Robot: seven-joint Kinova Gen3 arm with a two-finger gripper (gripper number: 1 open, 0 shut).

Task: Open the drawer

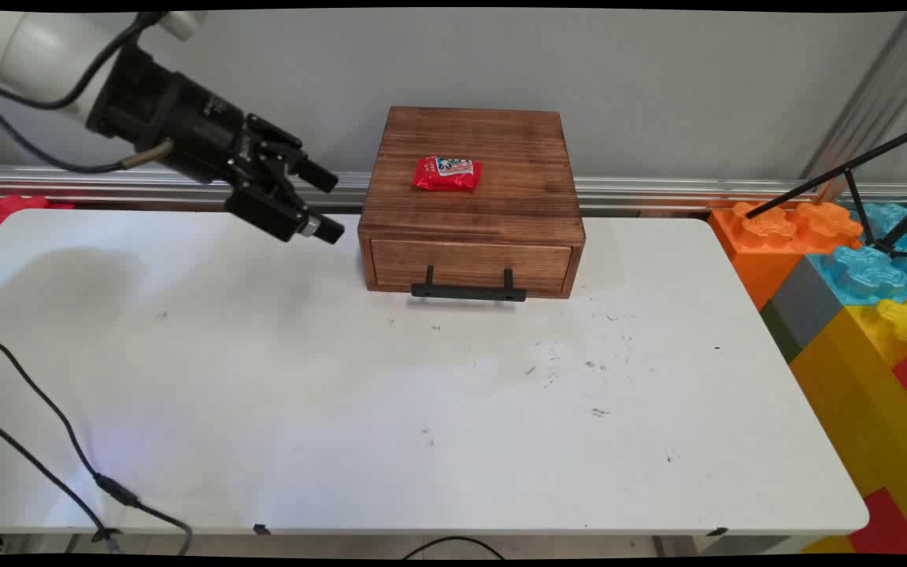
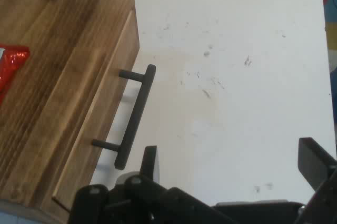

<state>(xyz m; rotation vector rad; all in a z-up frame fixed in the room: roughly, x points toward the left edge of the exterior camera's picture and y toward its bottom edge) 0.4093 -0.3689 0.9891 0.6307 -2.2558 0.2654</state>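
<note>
Gripper [image 1: 327, 203] is hanging in the air just left of the wooden drawer box [image 1: 471, 169], fingers spread wide, holding nothing. The drawer front [image 1: 469, 266] is sitting flush and shut, its black bar handle [image 1: 468, 292] untouched. 1 red snack packet [image 1: 446, 174] is lying on the box's top, near the middle. The white table [image 1: 343, 409] is lying bare in front of the box; coloured toy blocks [image 1: 855, 276] are crowding the side right of it.
</note>
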